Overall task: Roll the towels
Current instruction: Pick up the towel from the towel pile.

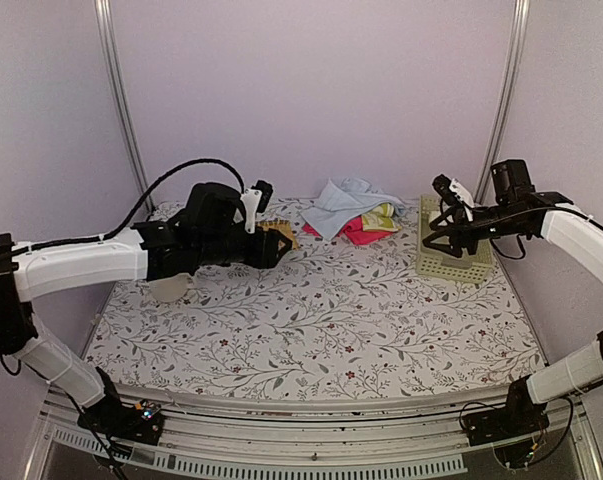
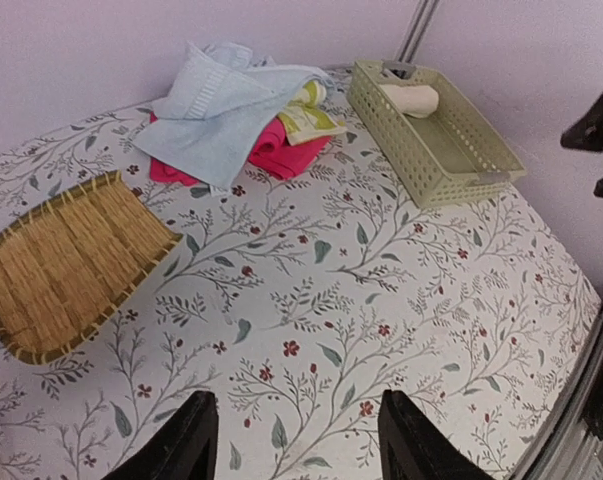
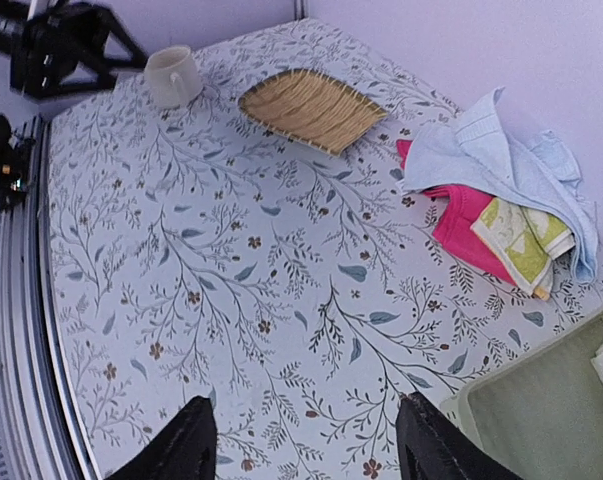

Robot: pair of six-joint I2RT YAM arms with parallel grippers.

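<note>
A heap of towels lies at the back of the table: a light blue towel [image 2: 216,110] draped over a pink towel [image 2: 281,150] and a pale yellow-green towel [image 2: 311,115]. From above the same heap [image 1: 349,212] sits between the two arms. A cream-white rolled towel [image 2: 411,98] lies inside the basket. My left gripper [image 2: 296,440] hangs open over bare tablecloth, left of the heap and close to the woven mat. Over by the basket's near edge, my right gripper [image 3: 306,445] is open too, with nothing between its fingers.
A tan woven mat [image 2: 66,265] lies left of the heap. The pale green lattice basket [image 2: 451,180] stands at the back right. A cream-white cylinder-shaped thing [image 3: 173,75] stands at the table's left side under the left arm. Purple walls close in the back and sides.
</note>
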